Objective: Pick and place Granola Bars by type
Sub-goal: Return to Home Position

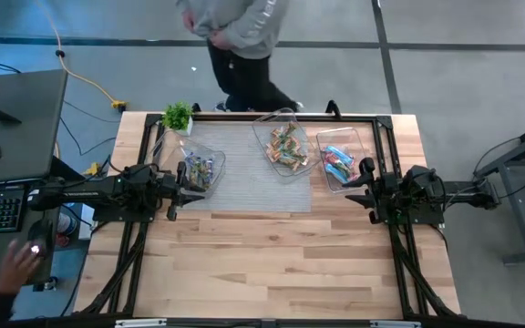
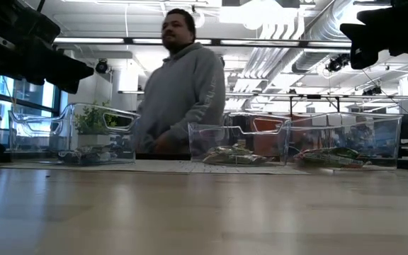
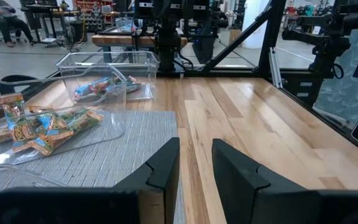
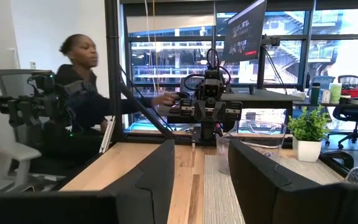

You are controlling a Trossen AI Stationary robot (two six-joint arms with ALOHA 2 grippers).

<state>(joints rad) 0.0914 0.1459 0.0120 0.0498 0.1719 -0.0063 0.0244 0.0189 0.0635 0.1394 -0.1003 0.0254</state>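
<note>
At the far side of the wooden table point(image 1: 281, 264), 3 clear bins hold the granola bars by type: purple bars point(image 1: 208, 169) in the left bin point(image 1: 219, 160), green-tan bars point(image 1: 287, 148) in the middle bin point(image 1: 264, 128), and blue-pink bars point(image 1: 338, 162) in the right bin point(image 1: 354, 138). The left gripper point(image 3: 196, 144) hangs beside the left bin, its fingers parted by a narrow gap (nothing between them). The right gripper point(image 4: 201, 149) hangs beside the right bin, spread wider and also empty. A potted plant point(image 1: 179, 117) stands at the far left corner, and a person point(image 1: 240, 36) stands behind the table.
</note>
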